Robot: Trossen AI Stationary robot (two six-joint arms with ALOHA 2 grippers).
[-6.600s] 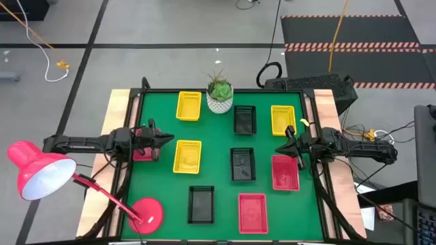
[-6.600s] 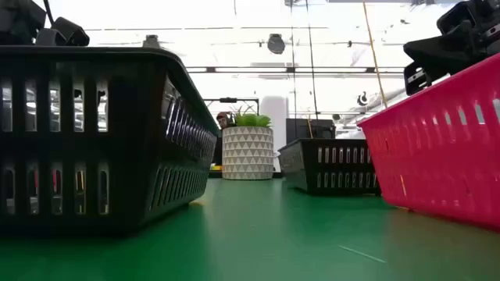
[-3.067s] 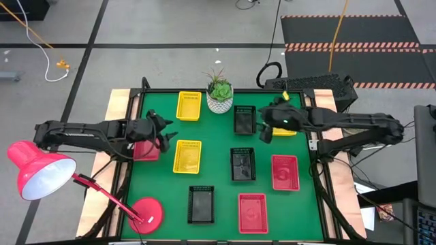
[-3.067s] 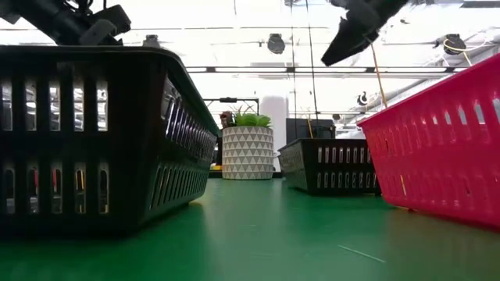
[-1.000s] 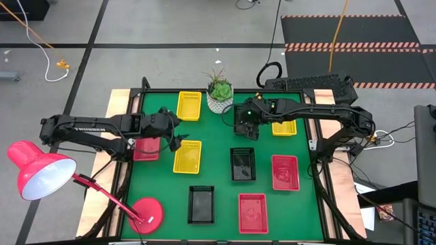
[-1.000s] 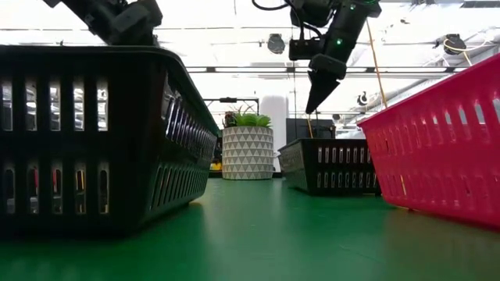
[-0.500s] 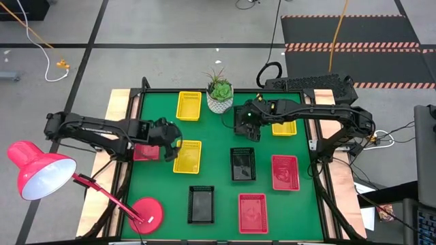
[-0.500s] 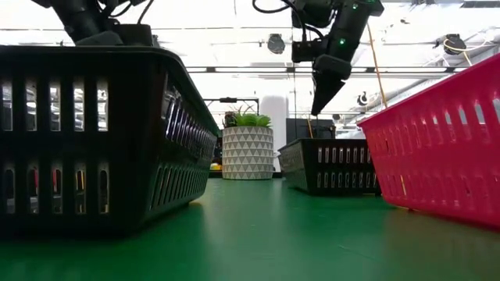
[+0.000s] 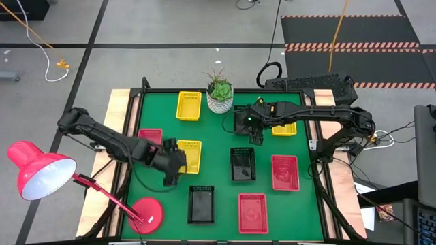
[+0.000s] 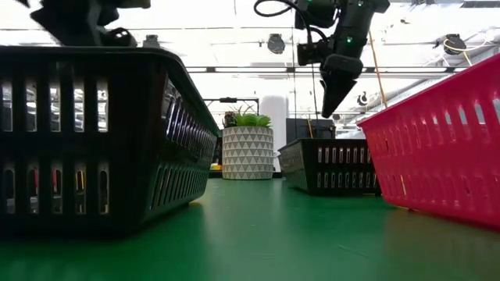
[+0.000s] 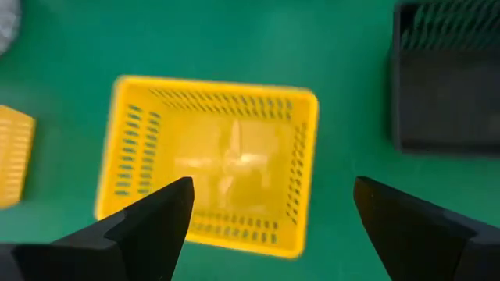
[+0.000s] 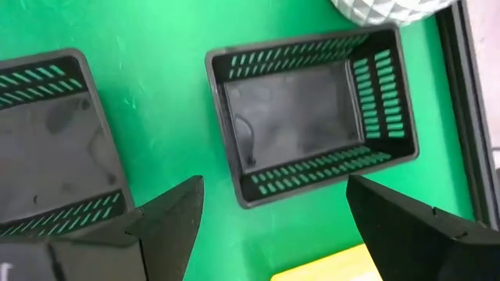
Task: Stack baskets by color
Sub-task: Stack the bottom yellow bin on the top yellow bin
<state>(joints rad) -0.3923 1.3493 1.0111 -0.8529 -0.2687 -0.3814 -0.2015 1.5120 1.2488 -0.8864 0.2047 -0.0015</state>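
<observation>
On the green desk (image 9: 218, 184), both end effectors are hovering spread apart, the left end effector (image 11: 266, 211) over a yellow basket (image 11: 215, 183) and the right end effector (image 12: 273, 215) over a black basket (image 12: 308, 113); each probably ought to be descending squarely astride one wall before closing.

Lighting: bright, even, from overhead; ceiling fixtures (image 10: 275, 43) glare white in the low view, the room behind nearly washed out. Shadows: soft, short beneath the baskets. Blur: left wrist view smeared, the yellow basket (image 11: 211, 160) indistinct; the left arm's top part streaked in the low view. Focus: right wrist view crisp on the black basket (image 12: 308, 113).
</observation>
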